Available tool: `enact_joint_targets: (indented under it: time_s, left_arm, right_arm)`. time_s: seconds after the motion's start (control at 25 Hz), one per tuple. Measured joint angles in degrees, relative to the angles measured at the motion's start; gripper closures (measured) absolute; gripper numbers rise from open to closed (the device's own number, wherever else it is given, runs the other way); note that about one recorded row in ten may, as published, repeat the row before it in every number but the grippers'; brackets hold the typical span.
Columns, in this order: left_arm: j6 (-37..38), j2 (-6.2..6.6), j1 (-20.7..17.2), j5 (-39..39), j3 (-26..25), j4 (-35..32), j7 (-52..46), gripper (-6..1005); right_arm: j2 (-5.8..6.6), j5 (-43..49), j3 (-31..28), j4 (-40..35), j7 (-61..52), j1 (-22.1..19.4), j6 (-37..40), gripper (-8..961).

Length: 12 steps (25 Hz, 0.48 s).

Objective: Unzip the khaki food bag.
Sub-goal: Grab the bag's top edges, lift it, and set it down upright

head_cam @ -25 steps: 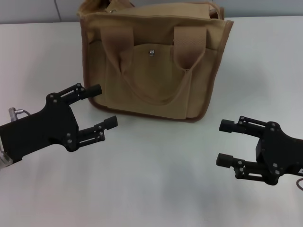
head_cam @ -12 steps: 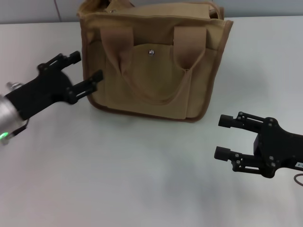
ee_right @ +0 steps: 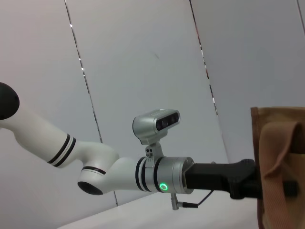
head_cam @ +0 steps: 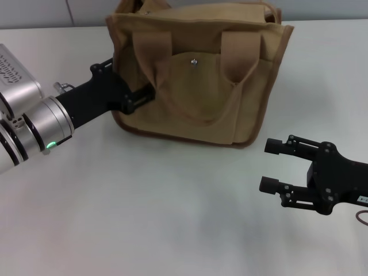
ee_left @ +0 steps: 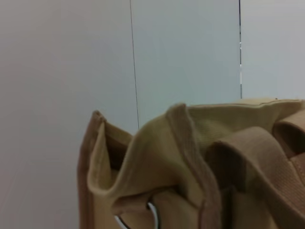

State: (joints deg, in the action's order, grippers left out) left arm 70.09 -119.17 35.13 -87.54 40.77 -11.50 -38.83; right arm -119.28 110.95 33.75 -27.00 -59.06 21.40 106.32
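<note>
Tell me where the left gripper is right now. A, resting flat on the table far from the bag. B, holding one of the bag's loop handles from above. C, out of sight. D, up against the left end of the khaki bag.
D: in the head view the left gripper reaches to the left end of the khaki food bag, while the right gripper hangs open in front of it, apart.

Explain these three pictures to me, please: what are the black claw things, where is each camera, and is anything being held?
The black claws are a two-armed robot's hands. The big picture comes from a camera on its head, looking down at a white table. A khaki food bag stands there. The left gripper is pushed against the bag's left end; whether it grips anything is hidden. The right gripper hovers beside the bag, fingers apart, holding nothing. The other two pictures come from cameras on the wrists: the left wrist sees the bag's top corner and a metal ring up close, the right wrist sees the left arm reaching the bag.
</note>
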Motion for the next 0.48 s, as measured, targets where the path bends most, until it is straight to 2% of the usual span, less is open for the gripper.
enact_joint_targets:
  time_s: [0.16, 0.32, 0.48]
  left_arm:
    - [0.2, -0.05, -0.2, 5.5, 0.1, 2.3, 3.5, 347]
    - [0.1, -0.05, 0.0, 6.5, 0.3, 3.1, 5.0, 362]
    - [1.3, -0.03, 0.0, 6.9, -0.1, 3.2, 4.6, 536]
  right_arm:
    - [-0.06, 0.0, 0.0, 0.1, 0.0, -0.2, 0.0, 186]
    - [-0.07, 0.0, 0.0, 0.1, 0.0, -0.2, -0.2, 186]
    - [-0.08, 0.0, -0.1, 0.1, 0.0, -0.2, -0.2, 187]
